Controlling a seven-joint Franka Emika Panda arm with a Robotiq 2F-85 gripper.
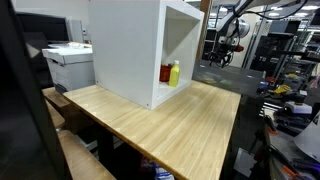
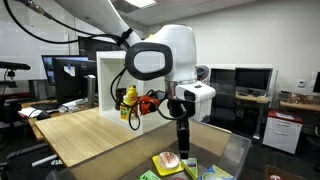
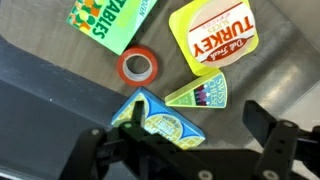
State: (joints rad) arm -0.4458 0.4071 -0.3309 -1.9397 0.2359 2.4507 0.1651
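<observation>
My gripper (image 3: pixel 197 125) is open and empty, pointing down over a grey bin (image 3: pixel 275 85). Below its fingers lie a blue carton (image 3: pixel 160 120) and a yellow-green cheese wedge (image 3: pixel 202 95). Farther off lie an orange ring (image 3: pixel 137 65), a yellow turkey pack (image 3: pixel 217 38) and a green vegetables box (image 3: pixel 110 20). In an exterior view my gripper (image 2: pixel 182 140) hangs just above the bin (image 2: pixel 225 160), with the cheese wedge under it.
A wooden table (image 1: pixel 170 125) carries a white open cabinet (image 1: pixel 130 45) with a yellow bottle (image 1: pixel 174 73) and a red one (image 1: pixel 166 73) inside. The cabinet (image 2: pixel 108 80) also shows behind my arm. A printer (image 1: pixel 68 60) stands beyond the table.
</observation>
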